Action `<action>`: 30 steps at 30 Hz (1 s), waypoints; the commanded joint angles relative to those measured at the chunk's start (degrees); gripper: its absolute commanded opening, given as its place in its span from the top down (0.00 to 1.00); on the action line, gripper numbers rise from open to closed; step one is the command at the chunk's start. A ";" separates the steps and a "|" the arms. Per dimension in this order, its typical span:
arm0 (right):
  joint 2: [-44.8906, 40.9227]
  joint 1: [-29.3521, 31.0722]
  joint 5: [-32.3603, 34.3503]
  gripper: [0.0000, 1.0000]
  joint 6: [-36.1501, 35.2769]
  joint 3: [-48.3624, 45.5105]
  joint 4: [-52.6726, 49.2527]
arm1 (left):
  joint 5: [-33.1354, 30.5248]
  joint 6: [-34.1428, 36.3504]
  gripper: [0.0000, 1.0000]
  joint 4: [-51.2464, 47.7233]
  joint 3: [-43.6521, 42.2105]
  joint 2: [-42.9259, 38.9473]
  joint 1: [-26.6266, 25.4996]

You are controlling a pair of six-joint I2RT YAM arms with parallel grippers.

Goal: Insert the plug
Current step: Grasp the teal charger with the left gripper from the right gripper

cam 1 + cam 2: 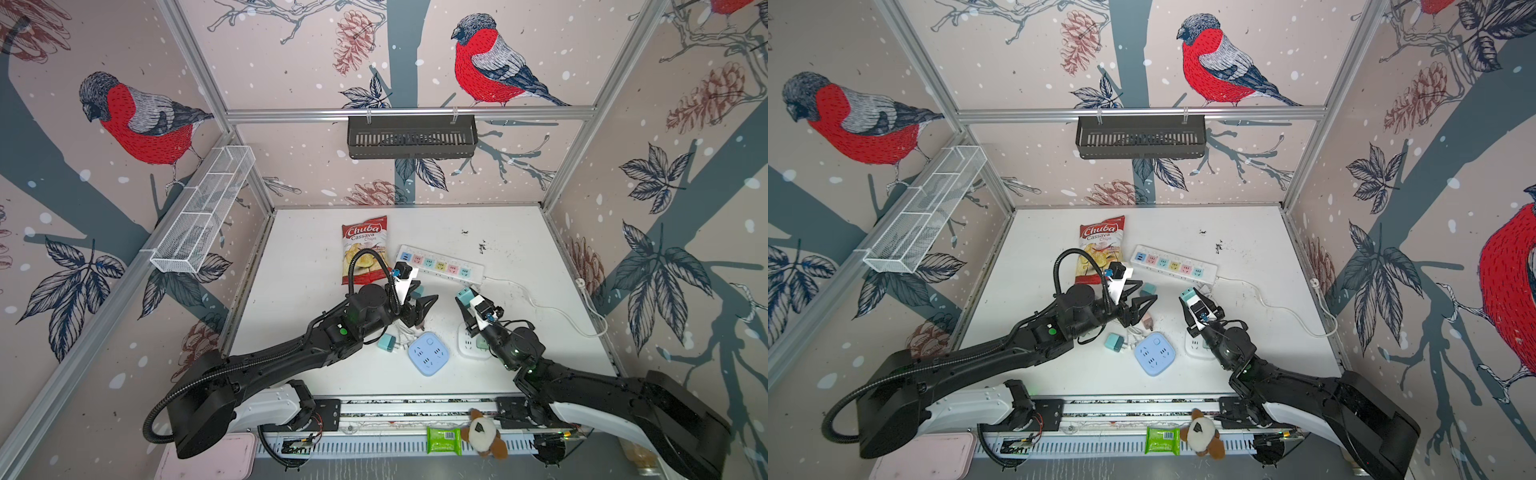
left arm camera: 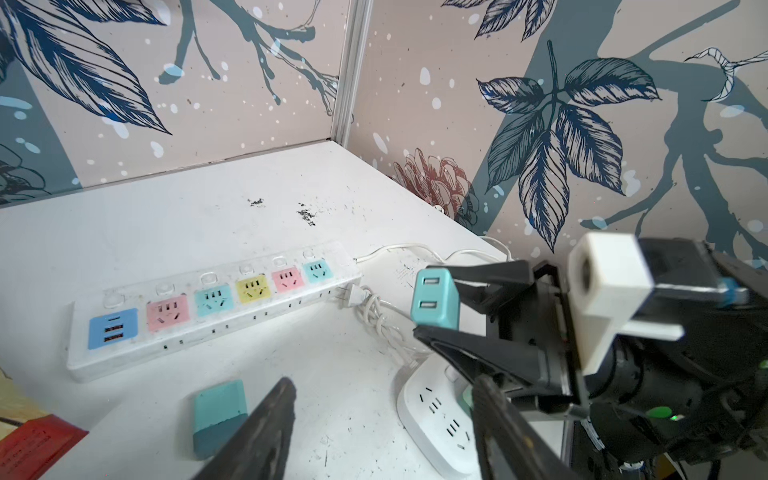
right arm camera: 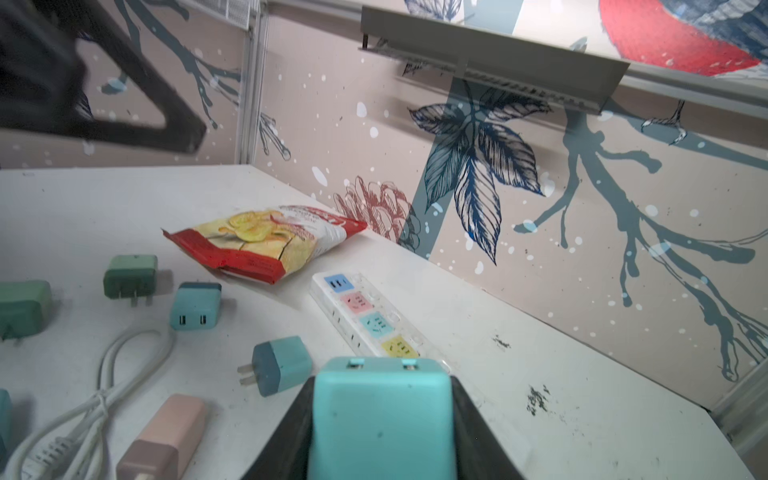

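Clenching the right end effector on a teal USB charger plug, pinching it by two opposite sides, with the twin USB ports facing away from the wrist. Holding it, apparently, lifted clear of the white counter, going mainly by the left wrist view. Hanging it near the cable end of the pastel power strip, closest to the teal outlet and not touching the strip. Hiding the prongs behind the plug's body in every view.

Spreading the left end effector open over the middle of the counter, grasping nothing, apart from the held plug and on its left in both top views. Hovering one of its fingers just beside a two-tone teal adapter, lying flat and loose on the counter.

Sitting under the right wrist: a white square socket block, with a light-blue socket block next to it. Lying behind the left end effector, just beside the strip's blue USB end: a Chuba cassava chips bag.
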 commanded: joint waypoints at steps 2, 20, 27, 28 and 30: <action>-1.72 -0.39 -6.01 0.98 1.04 -3.08 3.08 | 6.41 -1.16 0.34 2.81 1.81 3.07 -0.01; -10.15 2.92 -7.57 0.97 0.06 -7.45 1.30 | 19.05 -0.10 0.40 -7.00 13.09 14.24 -0.27; -17.97 1.61 -9.13 0.93 0.94 -11.04 1.45 | 22.38 1.14 0.42 -8.85 15.59 17.14 -0.79; -18.15 1.40 -9.53 0.93 1.13 -11.10 1.52 | 22.63 1.27 0.44 -9.26 15.95 17.45 -0.75; -17.95 1.28 -9.85 0.93 1.34 -10.48 0.33 | 22.82 1.81 0.46 -10.59 16.97 18.01 -1.02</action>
